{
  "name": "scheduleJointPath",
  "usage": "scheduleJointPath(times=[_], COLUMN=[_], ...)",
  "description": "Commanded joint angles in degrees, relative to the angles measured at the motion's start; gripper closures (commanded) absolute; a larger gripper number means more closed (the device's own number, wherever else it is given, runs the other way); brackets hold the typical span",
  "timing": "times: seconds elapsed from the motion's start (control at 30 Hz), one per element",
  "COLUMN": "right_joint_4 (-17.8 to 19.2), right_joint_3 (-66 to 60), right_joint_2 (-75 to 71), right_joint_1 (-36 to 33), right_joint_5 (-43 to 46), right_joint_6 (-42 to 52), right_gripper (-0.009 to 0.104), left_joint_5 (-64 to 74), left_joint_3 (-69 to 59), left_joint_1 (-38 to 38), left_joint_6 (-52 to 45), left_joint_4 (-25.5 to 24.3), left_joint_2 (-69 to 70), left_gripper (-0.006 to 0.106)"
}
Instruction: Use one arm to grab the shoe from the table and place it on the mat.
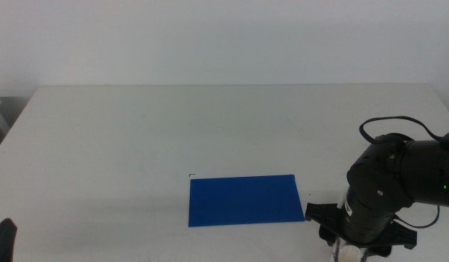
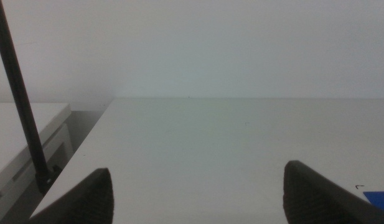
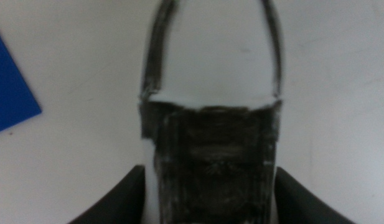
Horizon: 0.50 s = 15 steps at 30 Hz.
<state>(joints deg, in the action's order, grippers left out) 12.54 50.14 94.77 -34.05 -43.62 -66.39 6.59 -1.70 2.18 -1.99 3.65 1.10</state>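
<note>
The white shoe with black patches (image 3: 210,149) fills the right wrist view, its white toe pointing away from the camera. My right gripper (image 3: 210,183) has its two dark jaws pressed against the shoe's sides, shut on it. In the middle view the right arm (image 1: 388,193) points down at the table's front right, just right of the blue mat (image 1: 242,200). A small white bit of the shoe (image 1: 348,253) shows under the arm. The mat's corner shows in the right wrist view (image 3: 8,87). My left gripper (image 2: 198,193) is open and empty, waiting at the front left (image 1: 2,240).
The white table (image 1: 137,131) reaches back to a pale wall. In the left wrist view, a thin black pole (image 2: 20,106) and a white ledge (image 2: 23,130) stand beyond the table's left edge.
</note>
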Motion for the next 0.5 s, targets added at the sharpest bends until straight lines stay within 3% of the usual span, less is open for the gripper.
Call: scheduleJointPath(times=[0.0, 0.1, 0.27, 0.47], right_joint_4=[0.81, 0.92, 0.66, 1.86], right_joint_3=[1.16, 1.24, 2.10, 9.61], right_joint_2=[-2.19, -2.94, -4.97, -5.06], right_joint_1=[0.34, 0.34, 0.24, -1.22], right_joint_5=[0.22, -0.06, -0.90, -10.98], right_joint_6=[0.74, 1.41, 0.92, 0.51], right_gripper=[0.070, 0.099, 0.099, 0.099], left_joint_5=[-4.60, -4.60, -4.60, -4.60], left_joint_3=[-0.29, -0.29, -0.29, -0.29], left_joint_1=[-0.26, -0.26, -0.26, -0.26], left_joint_6=[0.69, 0.69, 0.69, 0.69], left_joint_4=[0.74, 0.74, 0.74, 0.74], left_joint_2=[0.39, 0.39, 0.39, 0.39], left_gripper=[0.007, 0.007, 0.007, 0.007])
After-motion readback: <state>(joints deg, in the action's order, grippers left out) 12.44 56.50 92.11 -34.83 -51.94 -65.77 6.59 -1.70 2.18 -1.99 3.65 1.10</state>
